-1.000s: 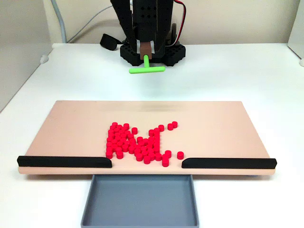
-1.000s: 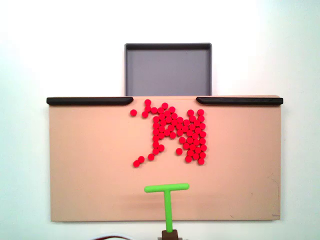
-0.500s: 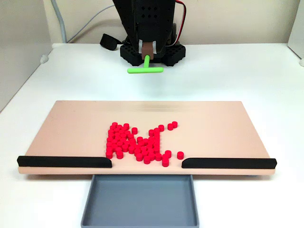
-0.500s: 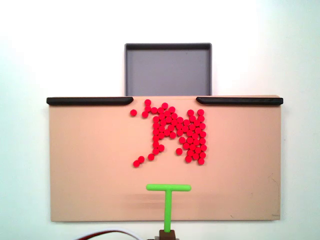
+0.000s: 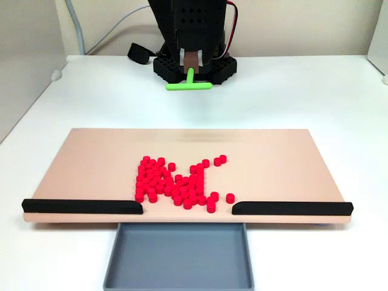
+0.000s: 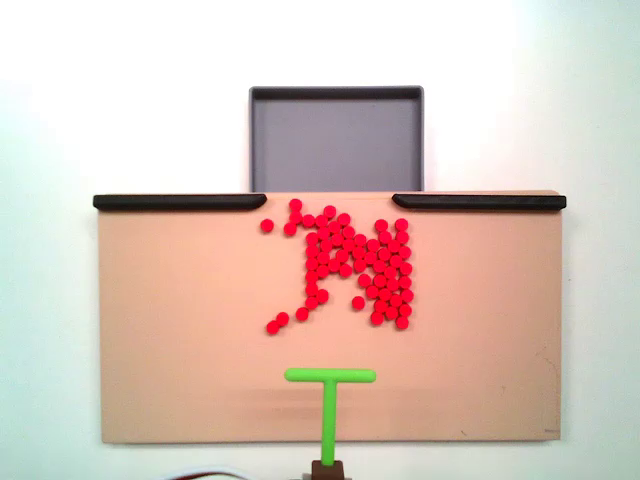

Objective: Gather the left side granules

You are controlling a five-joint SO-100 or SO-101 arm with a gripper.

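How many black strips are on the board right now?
2. Seen from above, one strip lies along the board's far edge on the left, the other on the right, leaving a gap before the tray.

Granules (image 5: 176, 182) looked like matt red plastic, smooth. Green T-shaped pusher (image 6: 328, 400) was smooth plastic w/ slight sheen. Board (image 5: 273, 157) was matt, pale tan, no visible grain; material unclear. Black strips (image 5: 82, 207) were matt, prob. plastic. Grey tray (image 5: 179, 254) was matt, smooth. Table (image 5: 303, 91) was white, smooth.

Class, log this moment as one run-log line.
pincer: holds green T-pusher | granules: clustered by the strip gap, untouched | grey tray: empty
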